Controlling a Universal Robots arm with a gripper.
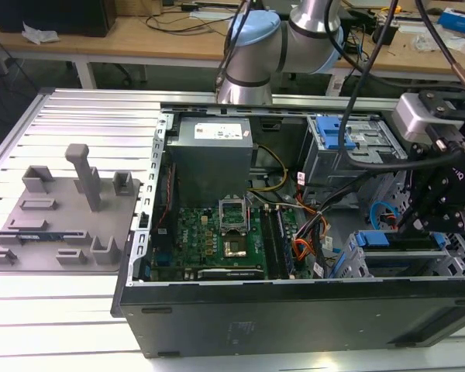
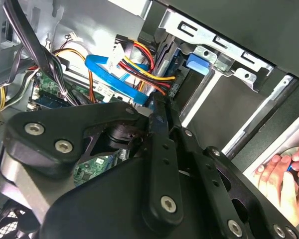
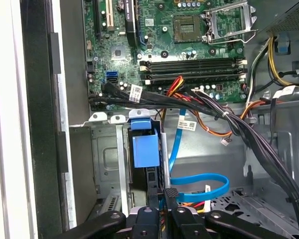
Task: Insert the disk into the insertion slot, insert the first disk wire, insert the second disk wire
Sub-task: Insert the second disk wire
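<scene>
1. In the exterior view, the gripper (image 1: 442, 203) hangs inside the open computer case (image 1: 294, 310), at the exterior view's right, above the slot (image 1: 418, 260) where the disk's (image 1: 395, 242) blue carrier sits. A blue cable (image 1: 381, 213) loops just beside it.
2. In the second wrist view, the gripper (image 2: 162, 112) has its fingers closed together, tips by the blue cable (image 2: 114, 82) and orange-black wires (image 2: 144, 69). A hand (image 2: 286, 174) shows outside the case.
3. In the first wrist view, the gripper (image 3: 170, 193) is clenched at the blue cable (image 3: 199, 181), just beside the disk (image 3: 144, 147) seated in its slot (image 3: 107, 159), below the motherboard (image 3: 174, 45).
</scene>
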